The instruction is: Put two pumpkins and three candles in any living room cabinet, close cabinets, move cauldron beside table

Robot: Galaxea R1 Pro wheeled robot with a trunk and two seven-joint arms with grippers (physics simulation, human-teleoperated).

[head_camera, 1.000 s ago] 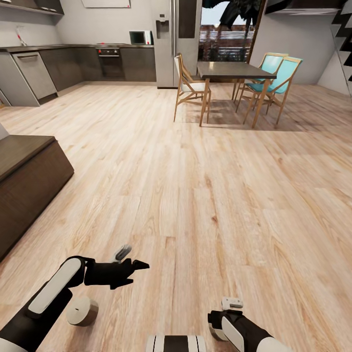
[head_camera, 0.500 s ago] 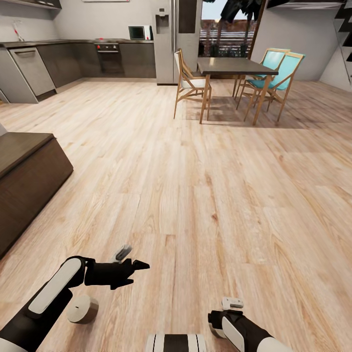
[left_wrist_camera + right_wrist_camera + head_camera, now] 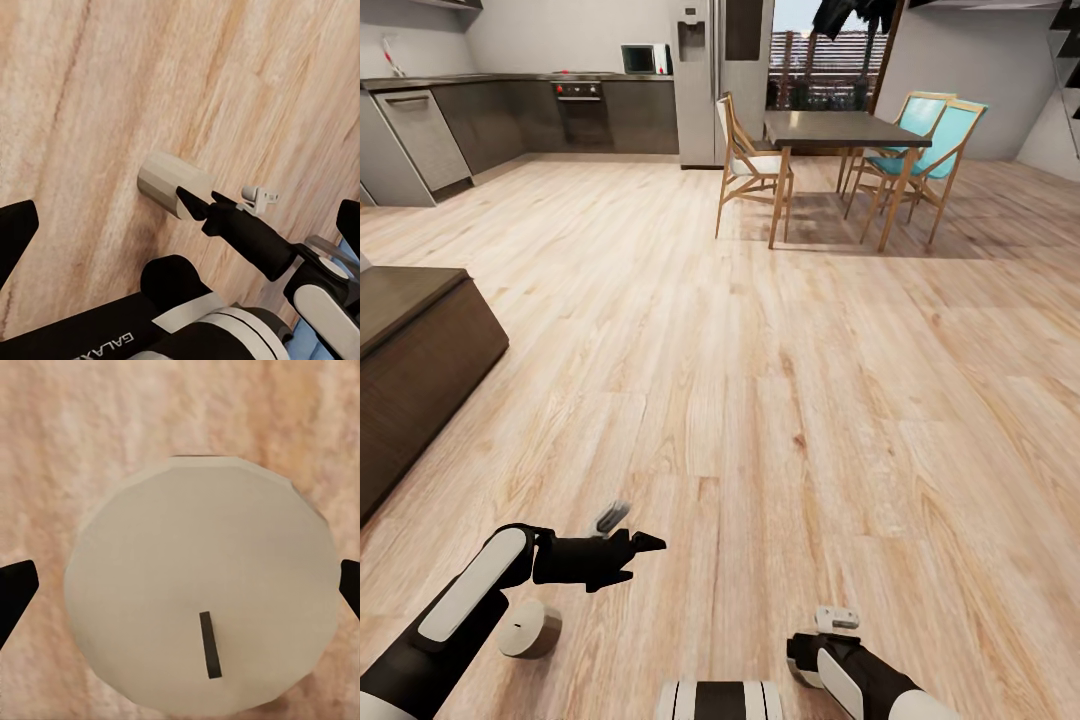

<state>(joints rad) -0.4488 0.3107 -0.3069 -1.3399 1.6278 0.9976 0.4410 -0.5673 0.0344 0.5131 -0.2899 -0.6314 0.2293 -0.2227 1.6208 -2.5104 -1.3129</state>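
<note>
Pale wood-grain planks make up the floor (image 3: pixel 780 380), streaked and knotty, running back to a kitchen of flat dark grey units (image 3: pixel 540 115) with a steel fridge (image 3: pixel 705 80). A dark dining table (image 3: pixel 845 130) stands on slim wooden legs among chairs (image 3: pixel 752 170), some with turquoise seats. At the head view's left edge sits the blocky end of the cabinet (image 3: pixel 415 365), dark brown wood with a plain flat top and side. The left arm, white shell over black joints, reaches low over the floor; its pincer (image 3: pixel 632 545) ends in black tapered fingers that stand apart, gripping nothing. Just beneath that forearm a candle (image 3: pixel 530 628) lies on the floor, a short smooth grey-white cylinder tipped so one round face shows; the left wrist view shows a second candle (image 3: pixel 171 184) as a faceted puck lying on the planks between the right pincer's black fingers (image 3: pixel 191 204). The right pincer (image 3: pixel 822 645) is low by the robot's base, and a rounded pale edge shows beside it. In the right wrist view the second candle (image 3: pixel 199 615) is seen as a matte, many-sided disc with a short dark wick, lying between the two black fingertips (image 3: pixel 15 589) at the picture's edges; whether they press on it I cannot tell.
</note>
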